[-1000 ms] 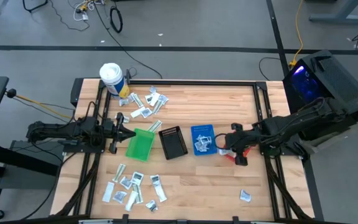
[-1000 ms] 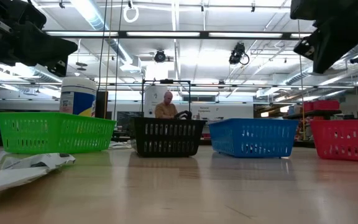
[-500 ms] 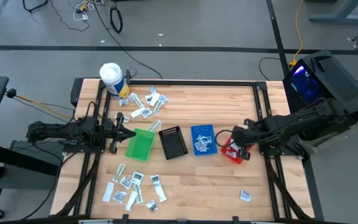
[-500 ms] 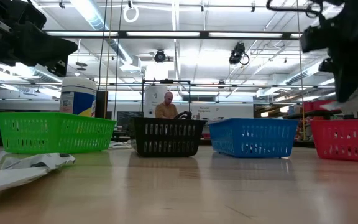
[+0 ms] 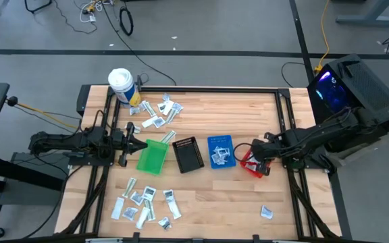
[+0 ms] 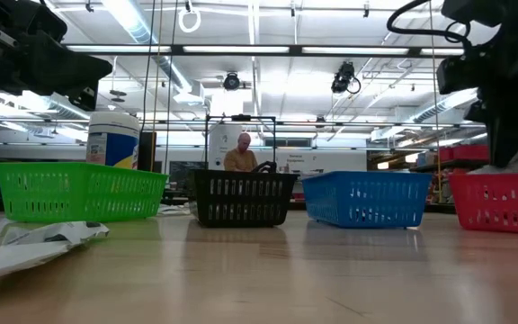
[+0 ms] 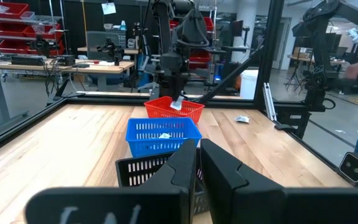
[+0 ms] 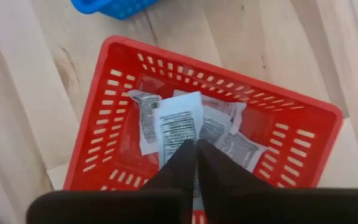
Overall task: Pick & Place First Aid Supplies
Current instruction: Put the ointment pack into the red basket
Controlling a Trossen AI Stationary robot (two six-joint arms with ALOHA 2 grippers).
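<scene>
The right gripper [image 8: 196, 149], down inside the red bin [image 8: 104, 93], is releasing a white sachet [image 8: 178, 121]; earlier release risked rim snagging.

Four small bins stand in a row across the bench [image 5: 248, 108]: green [image 5: 152, 157], black [image 5: 188, 154], blue [image 5: 220, 150], red [image 5: 252, 164]. Bare wood behind them leaves room.

Grey floor [image 5: 248, 27] with cables — bright ceiling strip lights [image 6: 129, 18], a desk [image 7: 98, 65] and red shelf bins [image 7: 8, 9] beyond.
</scene>
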